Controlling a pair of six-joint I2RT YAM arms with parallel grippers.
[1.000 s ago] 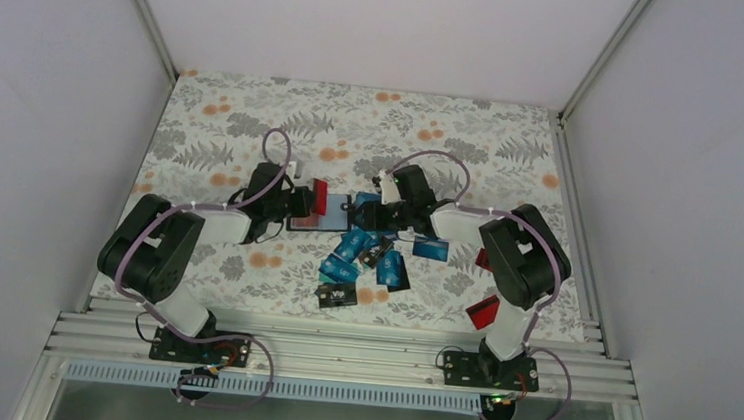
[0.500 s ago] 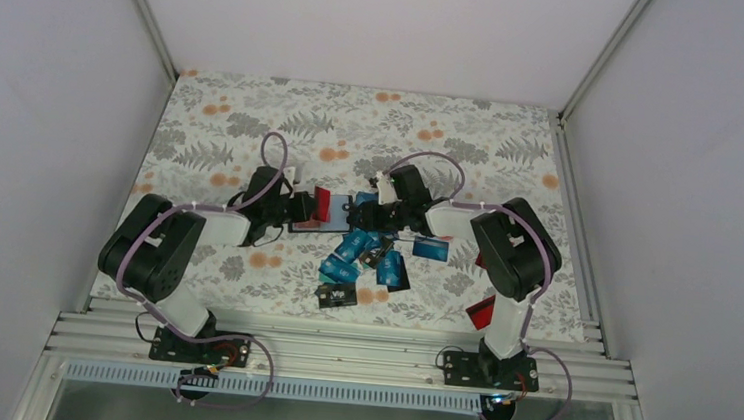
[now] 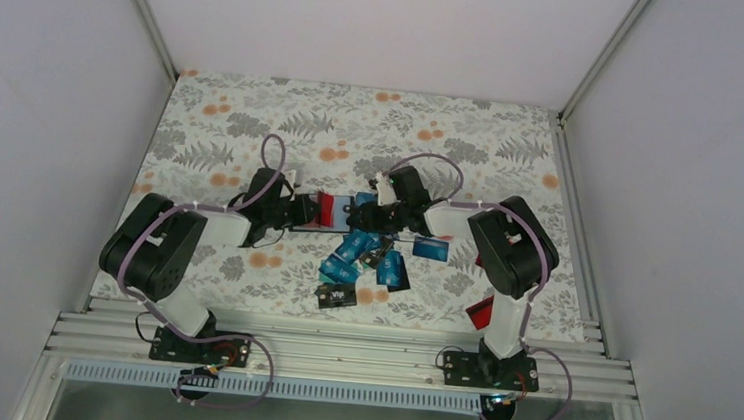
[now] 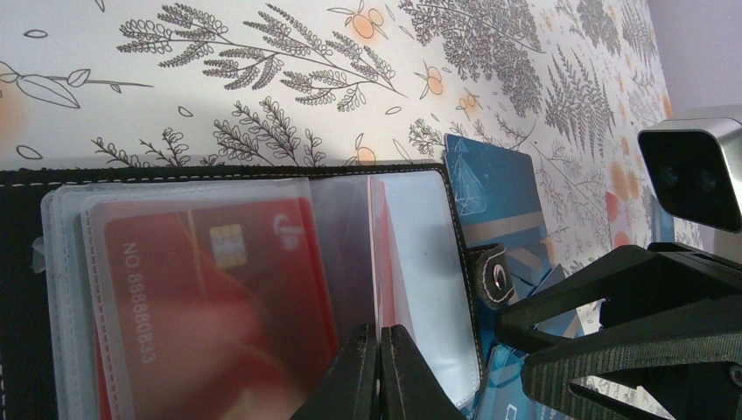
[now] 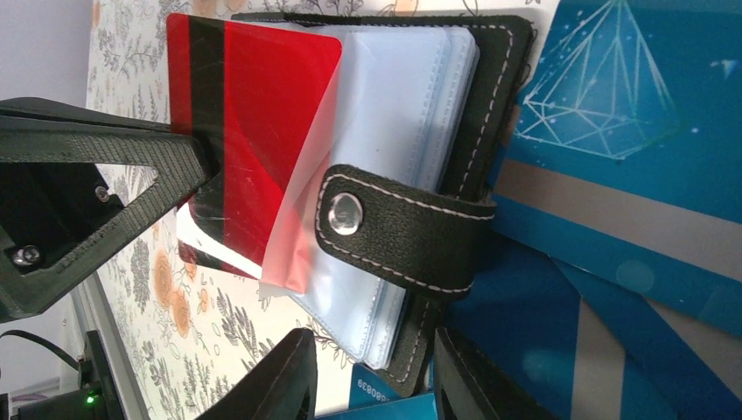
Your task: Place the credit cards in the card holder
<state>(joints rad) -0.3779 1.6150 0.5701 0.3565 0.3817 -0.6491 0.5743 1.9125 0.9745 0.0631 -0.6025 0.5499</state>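
The black card holder (image 3: 337,219) lies open mid-table, its clear sleeves (image 5: 402,114) fanned and its snap strap (image 5: 402,232) folded over. My left gripper (image 4: 378,337) is shut on a red credit card (image 5: 262,114), held on edge, its far end under a lifted clear sleeve (image 4: 416,262). Another red card (image 4: 210,262) sits in a sleeve. My right gripper (image 5: 372,376) stands with jaws apart on either side of the holder's near edge, a gap showing beside the sleeves. Several blue credit cards (image 3: 359,254) lie piled beside the holder.
A black card (image 3: 336,294) lies toward the front, a blue one (image 3: 430,247) to the right, and a red one (image 3: 481,310) by the right arm's base. Blue cards (image 5: 612,131) lie under the holder. White walls enclose the floral tablecloth (image 3: 255,121).
My left gripper has carried the red card a little toward the front, into the holder. My right gripper's jaws have narrowed around the holder's edge.
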